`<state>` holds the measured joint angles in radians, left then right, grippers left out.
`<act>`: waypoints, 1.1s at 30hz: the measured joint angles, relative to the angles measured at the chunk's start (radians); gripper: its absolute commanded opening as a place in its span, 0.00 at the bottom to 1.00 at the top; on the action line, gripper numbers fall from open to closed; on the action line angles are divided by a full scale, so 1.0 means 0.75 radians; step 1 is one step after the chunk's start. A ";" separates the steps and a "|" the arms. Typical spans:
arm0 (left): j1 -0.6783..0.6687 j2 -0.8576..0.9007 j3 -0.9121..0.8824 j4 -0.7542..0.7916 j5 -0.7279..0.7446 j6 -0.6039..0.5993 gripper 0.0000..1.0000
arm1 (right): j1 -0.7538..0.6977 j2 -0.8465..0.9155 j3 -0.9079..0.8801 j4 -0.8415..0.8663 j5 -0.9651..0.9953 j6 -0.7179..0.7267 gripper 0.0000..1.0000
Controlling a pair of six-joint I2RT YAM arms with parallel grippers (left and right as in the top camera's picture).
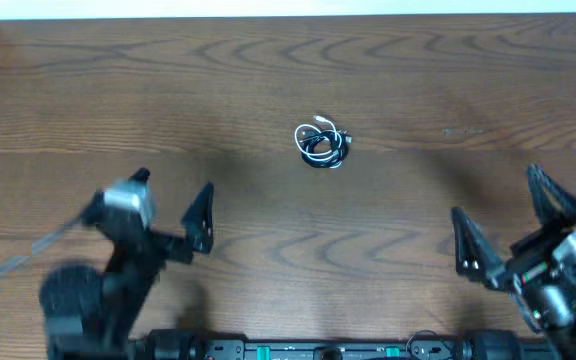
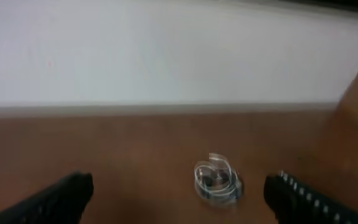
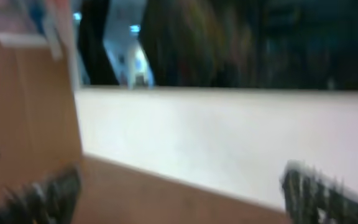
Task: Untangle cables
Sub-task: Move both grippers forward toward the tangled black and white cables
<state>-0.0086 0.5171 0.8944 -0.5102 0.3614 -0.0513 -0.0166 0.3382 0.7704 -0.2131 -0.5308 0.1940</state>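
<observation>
Left gripper [image 1: 174,188] spread; cables [image 1: 322,144] ahead, far from edges.

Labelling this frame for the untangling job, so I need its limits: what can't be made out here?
1. Cable bundle: too small overhead, blurred in left wrist view; number of cables and crossings unreadable.
2. Left gripper: partly motion-blurred overhead; fingers cut by the left wrist view's lower edge.
3. Right gripper: right wrist view blurred, bundle outside it.

Matt dark wood-grain table [image 1: 388,70]; glossy plastic-sheathed white and black cables [image 1: 322,144].
</observation>
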 measured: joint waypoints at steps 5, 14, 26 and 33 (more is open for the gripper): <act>0.001 0.404 0.348 -0.346 0.127 0.028 0.93 | 0.000 0.423 0.369 -0.424 -0.228 -0.123 0.99; 0.000 0.721 0.439 -0.443 0.598 0.024 0.93 | 0.054 0.896 0.461 -0.362 -0.784 -0.022 0.99; -0.220 1.111 0.643 -0.725 0.023 -0.098 0.93 | 0.540 1.373 0.765 -0.916 0.226 0.256 0.99; -0.263 1.332 0.668 -0.721 -0.121 -0.152 0.93 | 0.539 1.677 0.914 -0.934 0.327 0.278 0.81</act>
<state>-0.2058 1.5162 1.3956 -1.0508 0.2710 -0.1654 0.3878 1.5959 1.4559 -0.9138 -0.2855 0.4023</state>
